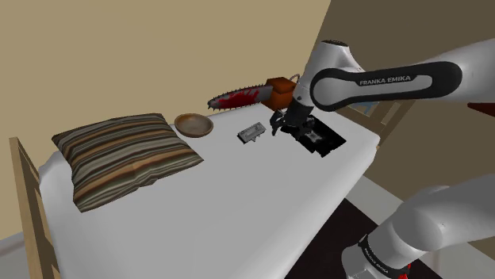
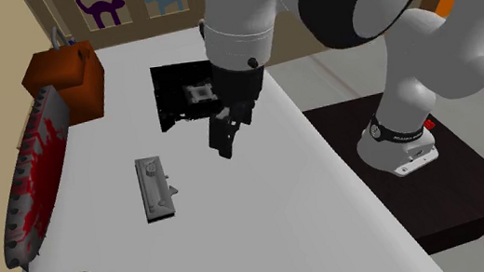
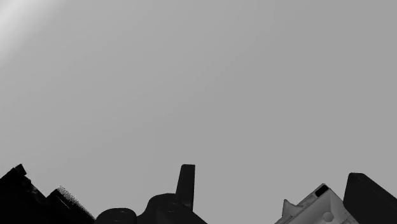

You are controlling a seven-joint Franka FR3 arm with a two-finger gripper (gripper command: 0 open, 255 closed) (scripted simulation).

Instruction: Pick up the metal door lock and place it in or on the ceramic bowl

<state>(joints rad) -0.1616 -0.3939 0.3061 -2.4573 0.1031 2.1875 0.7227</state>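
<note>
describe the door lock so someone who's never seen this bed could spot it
Start at the white bed with the striped pillow. Beside the pillow sits a round brown bowl, and the door lock lies flat between it and a black slab. It is the only small grey oblong plate.

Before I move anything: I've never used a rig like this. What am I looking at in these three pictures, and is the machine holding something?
It is a white robot arm on a stand, ending in a black two-fingered pincer. One picture looks down from beside the stand, one from a second camera nearby, one from a camera on the hand. On the white sheet lie a grey door lock, a brown bowl, a striped pillow, a red-stained chainsaw and a flat black object. The pincer hangs open over the sheet, between the lock and the black object, holding nothing.
</note>
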